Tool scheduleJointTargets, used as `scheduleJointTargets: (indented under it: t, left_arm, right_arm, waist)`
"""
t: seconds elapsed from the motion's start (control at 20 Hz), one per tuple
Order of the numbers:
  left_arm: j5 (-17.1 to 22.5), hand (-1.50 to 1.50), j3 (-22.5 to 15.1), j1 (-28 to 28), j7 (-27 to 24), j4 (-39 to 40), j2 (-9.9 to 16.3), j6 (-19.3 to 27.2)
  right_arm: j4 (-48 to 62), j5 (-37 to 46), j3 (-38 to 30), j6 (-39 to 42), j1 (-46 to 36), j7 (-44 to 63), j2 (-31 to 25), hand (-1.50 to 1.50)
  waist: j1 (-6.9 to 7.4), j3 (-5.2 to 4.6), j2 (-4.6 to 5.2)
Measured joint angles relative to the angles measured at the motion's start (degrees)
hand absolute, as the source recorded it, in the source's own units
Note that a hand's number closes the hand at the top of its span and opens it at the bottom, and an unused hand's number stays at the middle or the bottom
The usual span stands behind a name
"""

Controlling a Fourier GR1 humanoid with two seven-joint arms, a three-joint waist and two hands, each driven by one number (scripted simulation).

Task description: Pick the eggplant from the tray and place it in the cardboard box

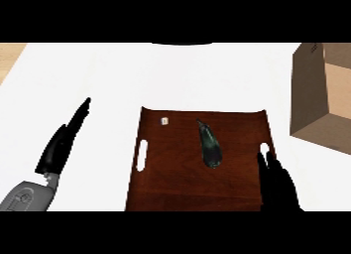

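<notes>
The eggplant (209, 145) lies untouched in the tray (171, 183), right of its middle. The right hand (279, 186), fingers straight, is poised at the tray's right rim; a reach and grasp are next required.

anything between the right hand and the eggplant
Nothing: in the head view only bare tray wood separates the right hand, at the tray's right edge, from the eggplant.
</notes>
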Motion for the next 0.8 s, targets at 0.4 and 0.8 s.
scheduleJointTargets:
  t: [0.4, 0.8]
  left_arm:
    - [-2.4, 0.00, 2.7, -0.7, 0.0, 1.8, -2.2, -1.7]
    - [-4.3, 0.00, 5.7, 1.4, -1.3, 1.4, -3.5, -4.5]
  right_arm:
    - [10.7, -7.3, -1.5, 2.4, -15.0, 9.1, 1.0, -1.50]
    - [20.9, -5.2, -2.0, -4.6, -20.5, 8.0, 0.9, -1.50]
  waist:
    - [-0.46, 0.11, -0.18]
    - [-0.58, 0.13, -0.26]
